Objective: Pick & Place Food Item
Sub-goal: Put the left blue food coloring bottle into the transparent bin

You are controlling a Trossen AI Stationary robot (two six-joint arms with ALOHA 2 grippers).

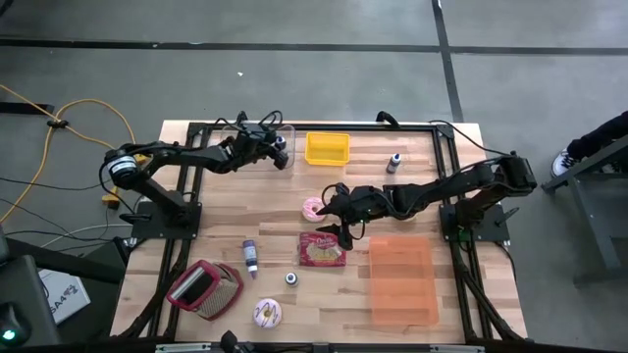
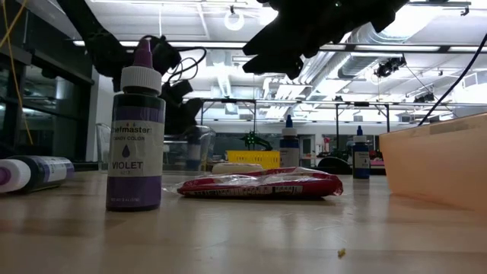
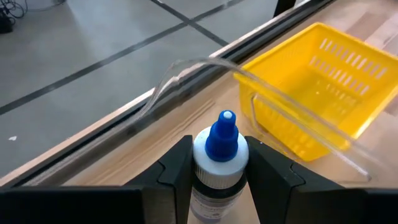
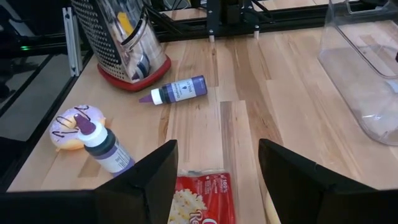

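My left gripper (image 3: 221, 168) is at the far side of the table, by a clear container (image 3: 205, 65) and a yellow basket (image 1: 327, 147), shut on a small blue-capped bottle (image 3: 221, 140). My right gripper (image 4: 217, 180) hovers open over the table's middle, above a red snack packet (image 4: 202, 205) that lies flat on the wood (image 1: 324, 250). A pink-iced donut (image 1: 313, 207) lies just left of that gripper. A second donut (image 4: 71, 127) with purple icing lies near the front edge, beside an upright violet bottle (image 4: 109, 149). My left gripper pinches the bottle between its two fingers at the white collar (image 3: 202, 163) just under the blue cap. The fingers come in slanting down toward the table's far edge. The bottle stands upright; its lower part shows between the fingers.
An orange bin (image 1: 402, 279) lies at the front right. A grater in a red holder (image 1: 206, 289) and a lying violet bottle (image 1: 250, 257) are at the front left. Another small bottle (image 1: 393, 163) stands right of the yellow basket.
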